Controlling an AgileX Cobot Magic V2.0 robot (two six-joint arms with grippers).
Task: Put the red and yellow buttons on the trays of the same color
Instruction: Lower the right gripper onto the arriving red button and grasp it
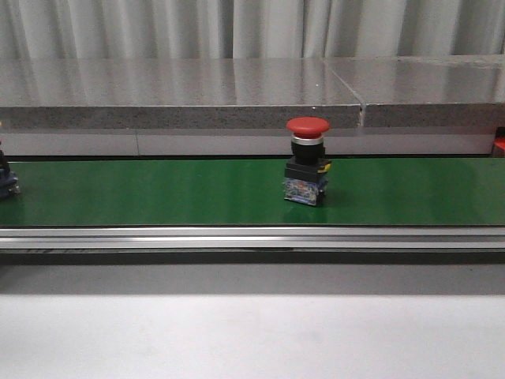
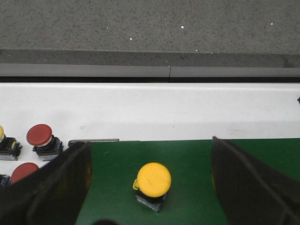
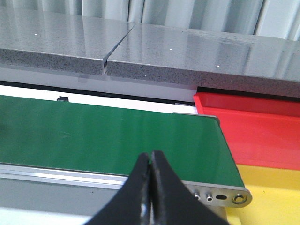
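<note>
A red button (image 1: 308, 170) stands upright on the green belt (image 1: 158, 193), right of the middle, with no gripper near it. A yellow button (image 2: 153, 180) stands on the same belt (image 2: 187, 159) in the left wrist view. My left gripper (image 2: 149, 151) hangs open above it, one dark finger (image 2: 51, 187) on each side and clear of it. My right gripper (image 3: 150, 161) is shut on nothing, over the belt's near rail. The red tray (image 3: 253, 133) and the yellow tray (image 3: 274, 194) lie just past the belt's end.
Two spare red buttons (image 2: 41, 137) (image 2: 22, 171) and a yellow one (image 2: 2, 136) stand on the white table beside the belt. A grey stone ledge (image 1: 237, 91) runs behind the belt. A dark shape (image 1: 6, 180) is cut off at the belt's left edge.
</note>
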